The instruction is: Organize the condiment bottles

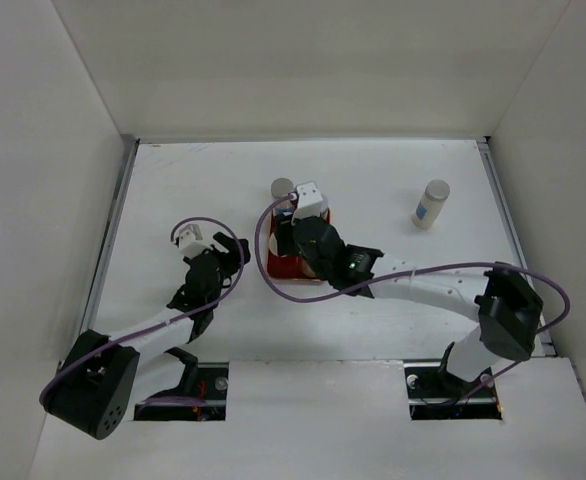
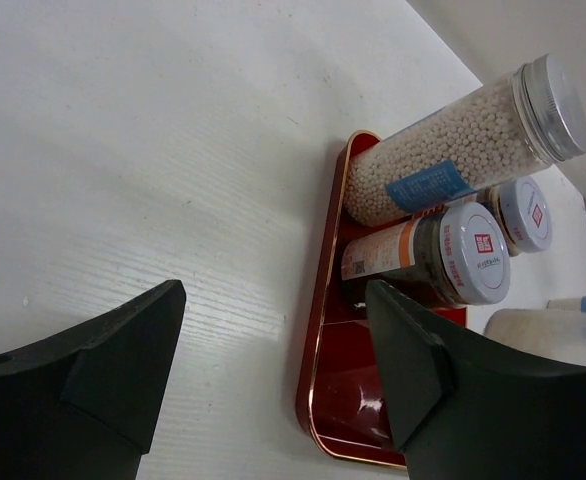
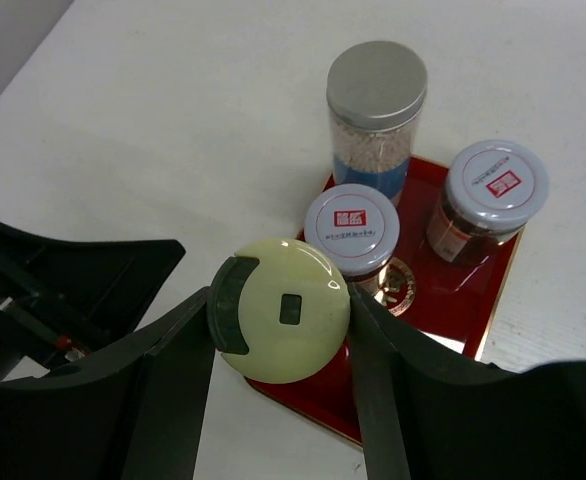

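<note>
**Right hand (image 3: 281, 305) clamping yellow-capped bottle (image 3: 279, 335)**

The bottle is overlapping the red tray's (image 3: 453, 300) near corner. Just beyond, a white-lidded jar (image 3: 351, 228), a second jar (image 3: 496, 182) and a tall grey-capped bottle (image 3: 376, 85) are crowding it. The left hand (image 2: 273, 300) is gaping empty alongside.
</note>
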`<action>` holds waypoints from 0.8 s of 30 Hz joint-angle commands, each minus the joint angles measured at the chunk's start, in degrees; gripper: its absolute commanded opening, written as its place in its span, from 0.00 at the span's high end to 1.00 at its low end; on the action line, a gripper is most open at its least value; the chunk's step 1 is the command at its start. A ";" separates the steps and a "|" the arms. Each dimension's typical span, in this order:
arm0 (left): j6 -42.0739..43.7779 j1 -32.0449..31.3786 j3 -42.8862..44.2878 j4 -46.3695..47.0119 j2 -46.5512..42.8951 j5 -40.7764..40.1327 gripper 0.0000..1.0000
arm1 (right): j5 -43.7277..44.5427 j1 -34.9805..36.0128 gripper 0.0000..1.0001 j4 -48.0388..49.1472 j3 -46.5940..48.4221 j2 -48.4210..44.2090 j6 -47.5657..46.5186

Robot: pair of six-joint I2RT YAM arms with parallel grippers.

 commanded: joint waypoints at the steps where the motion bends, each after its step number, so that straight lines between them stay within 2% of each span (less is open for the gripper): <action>1: -0.55 0.32 -0.63 2.68 -0.98 -0.49 0.29 | -0.56 0.28 0.52 1.42 2.03 3.29 1.53; 12: -0.81 0.67 -0.72 2.42 -1.24 0.12 0.29 | -1.62 0.28 0.51 3.88 4.40 15.16 2.15; 13: -0.81 0.59 -0.81 2.42 -1.33 -0.23 0.29 | -1.53 0.28 0.49 3.62 4.49 15.60 2.41; 15: -0.81 0.50 -0.90 2.77 -0.72 -0.32 0.29 | -1.26 0.28 0.37 3.01 4.49 15.60 2.85; 17: -0.90 0.59 -0.64 2.77 -0.28 0.12 0.29 | -1.18 0.63 0.20 2.57 4.14 14.38 3.03; 18: -0.98 0.50 -0.63 2.68 -0.45 0.30 0.29 | -1.09 0.63 0.14 2.22 4.05 13.33 2.94; 21: -0.98 0.32 -0.72 2.77 -0.54 -0.23 0.29 | -1.00 0.63 0.07 1.16 3.26 8.24 3.03; 24: -0.98 0.67 -0.55 2.68 -0.01 0.47 0.29 | -1.00 -1.37 0.05 1.24 0.46 0.87 2.59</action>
